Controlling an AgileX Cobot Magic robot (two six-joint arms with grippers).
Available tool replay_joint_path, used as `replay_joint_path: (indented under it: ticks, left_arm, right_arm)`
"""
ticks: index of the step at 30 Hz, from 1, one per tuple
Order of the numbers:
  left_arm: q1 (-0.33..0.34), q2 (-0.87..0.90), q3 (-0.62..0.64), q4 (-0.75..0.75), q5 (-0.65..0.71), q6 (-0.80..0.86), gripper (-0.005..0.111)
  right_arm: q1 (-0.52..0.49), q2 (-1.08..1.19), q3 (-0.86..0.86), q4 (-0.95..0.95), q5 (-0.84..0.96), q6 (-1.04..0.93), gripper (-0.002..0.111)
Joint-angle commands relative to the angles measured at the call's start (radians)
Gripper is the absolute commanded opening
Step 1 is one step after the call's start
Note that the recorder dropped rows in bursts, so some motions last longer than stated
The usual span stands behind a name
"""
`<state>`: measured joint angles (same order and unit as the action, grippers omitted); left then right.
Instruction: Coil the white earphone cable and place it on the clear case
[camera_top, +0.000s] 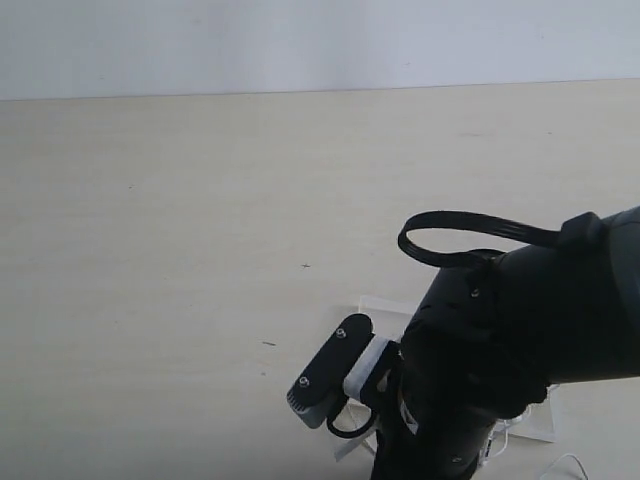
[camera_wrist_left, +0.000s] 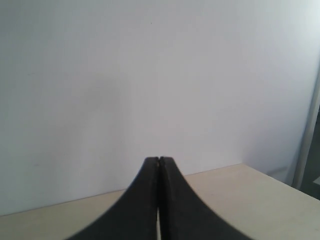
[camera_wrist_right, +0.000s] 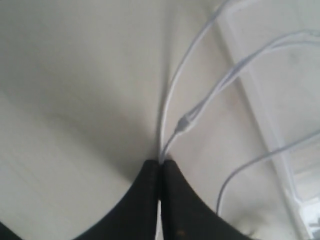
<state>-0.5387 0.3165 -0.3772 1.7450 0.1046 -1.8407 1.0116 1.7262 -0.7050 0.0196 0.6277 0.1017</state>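
Clamped shut, the right gripper (camera_wrist_right: 160, 162) is pinching the very thin white earphone cable (camera_wrist_right: 185, 121) right at its black fingertips, jaws pressed together on the strand. From the pinch the wire is running away over the pale beige worktop (camera_top: 200, 250), splitting at a small junction into two finer strands. Another loop of it is curving past just beside the gripper. Those strands are crossing onto the flat transparent plastic case (camera_wrist_right: 300, 100), which is lying on the worktop near the gripper. From where I'm standing, the bulky black right arm (camera_top: 520, 340) is hanging over the case and hiding most of it, with a thick black cable (camera_top: 450, 235) looping above the arm. The left gripper (camera_wrist_left: 158, 159) is raised, facing the white wall (camera_wrist_left: 150, 75), jaws together, gripping nothing.
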Motion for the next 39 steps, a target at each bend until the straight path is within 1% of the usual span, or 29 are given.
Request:
replay_joint_path:
  ticks: [1, 9, 17, 20, 24, 28, 33, 39]
  left_arm:
    - [0.001, -0.001, 0.001, -0.001, 0.013, 0.004, 0.000]
    - [0.001, -0.001, 0.001, -0.001, 0.016, 0.006, 0.000]
    - [0.001, -0.001, 0.001, -0.001, 0.016, 0.006, 0.000]
    - [0.001, -0.001, 0.001, -0.001, 0.016, 0.006, 0.000]
    - [0.001, -0.001, 0.001, -0.001, 0.016, 0.005, 0.000]
    - [0.001, -0.001, 0.001, -0.001, 0.014, 0.005, 0.000]
    - [0.001, -0.001, 0.001, -0.001, 0.014, 0.005, 0.000]
    - [0.001, -0.001, 0.001, -0.001, 0.014, 0.005, 0.000]
  right_arm:
    - [0.000, -0.067, 0.008, -0.055, 0.064, 0.010, 0.000]
    - [0.000, -0.162, 0.003, -0.208, 0.146, 0.108, 0.000]
    - [0.000, -0.190, -0.094, -0.418, 0.215, 0.195, 0.000]
    - [-0.002, -0.190, -0.116, -0.497, 0.215, 0.228, 0.000]
    - [-0.042, -0.171, -0.120, -0.521, 0.202, 0.241, 0.000]
    - [-0.090, -0.142, -0.120, -0.528, 0.150, 0.243, 0.000]
    - [-0.096, -0.120, -0.120, -0.533, 0.073, 0.235, 0.000]
    - [-0.096, -0.050, -0.120, -0.541, 0.051, 0.200, 0.000]
